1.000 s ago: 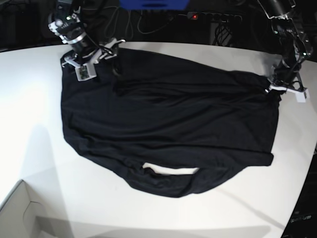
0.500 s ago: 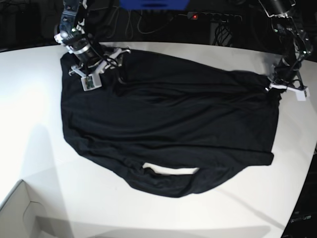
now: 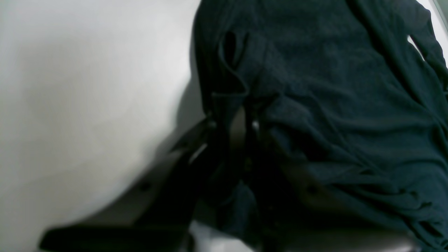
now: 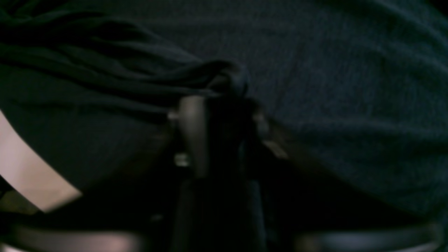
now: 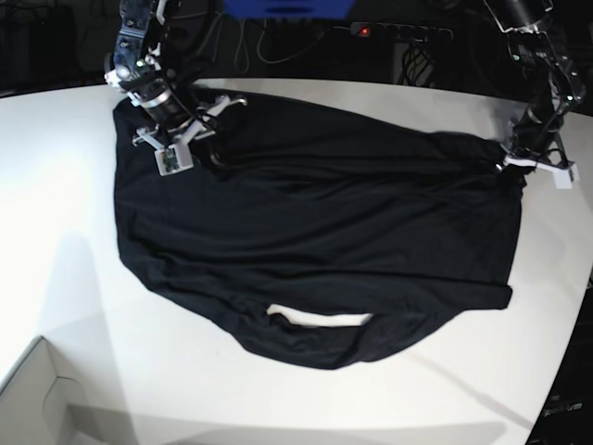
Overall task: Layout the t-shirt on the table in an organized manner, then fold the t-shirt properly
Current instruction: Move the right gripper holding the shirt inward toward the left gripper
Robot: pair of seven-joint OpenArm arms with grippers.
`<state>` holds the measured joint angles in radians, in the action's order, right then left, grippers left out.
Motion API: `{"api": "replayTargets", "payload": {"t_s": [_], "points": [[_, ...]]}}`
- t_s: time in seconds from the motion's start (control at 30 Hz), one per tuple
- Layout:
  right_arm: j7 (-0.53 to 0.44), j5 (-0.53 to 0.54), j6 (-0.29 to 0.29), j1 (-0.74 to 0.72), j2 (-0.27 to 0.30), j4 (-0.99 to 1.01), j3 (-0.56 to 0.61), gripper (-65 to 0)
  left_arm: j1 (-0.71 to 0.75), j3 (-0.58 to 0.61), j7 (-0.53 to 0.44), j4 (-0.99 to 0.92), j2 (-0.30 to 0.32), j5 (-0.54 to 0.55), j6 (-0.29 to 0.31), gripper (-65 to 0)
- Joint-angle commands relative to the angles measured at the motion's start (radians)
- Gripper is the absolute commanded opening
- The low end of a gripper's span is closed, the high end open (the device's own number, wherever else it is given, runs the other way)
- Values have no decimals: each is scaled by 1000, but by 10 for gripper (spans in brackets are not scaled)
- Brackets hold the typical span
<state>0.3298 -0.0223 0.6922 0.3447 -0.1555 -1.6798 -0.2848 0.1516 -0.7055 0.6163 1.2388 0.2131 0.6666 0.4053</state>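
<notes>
The black t-shirt (image 5: 315, 232) lies spread and wrinkled across the white table (image 5: 56, 185), with a small gap of table showing near its lower edge. My right gripper (image 5: 218, 134) is over the shirt's far left part, well in from the corner. In the right wrist view this gripper (image 4: 225, 101) has its fingers pinched on a raised fold of the t-shirt (image 4: 350, 87). My left gripper (image 5: 508, 165) holds the shirt's right end near the table's edge. In the left wrist view that gripper (image 3: 232, 105) is shut on a bunched hem of the t-shirt (image 3: 332, 87), beside bare table (image 3: 87, 87).
A white box corner (image 5: 37, 399) sits at the front left. Cables and a power strip (image 5: 398, 32) run along the dark back edge. The table's curved edge (image 5: 570, 315) falls away at the right, close to the left arm.
The right gripper has moved right and down over the shirt's far left part and closed from wide open onto a fold. The left gripper and the shirt's outline stay as they were.
</notes>
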Motion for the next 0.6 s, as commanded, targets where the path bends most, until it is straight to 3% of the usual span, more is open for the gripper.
{"api": "replayTargets", "payload": {"t_s": [0.0,0.03,0.4,0.57], "points": [[-24,15,6,-3,-2,-15,2,-612,-1,-4,7,9,10,-8,1,-649],[-24,15,6,-5,-2,-15,2,-650,-1,-4,7,9,10,-8,1,-649],[-18,15,6,-49,-2,-101,2,-650,1,-4,9,9,16,-8,1,-649],[85,15,6,-111,-2,-102,2,-650,1,-4,9,9,16,-8,1,-649]]}}
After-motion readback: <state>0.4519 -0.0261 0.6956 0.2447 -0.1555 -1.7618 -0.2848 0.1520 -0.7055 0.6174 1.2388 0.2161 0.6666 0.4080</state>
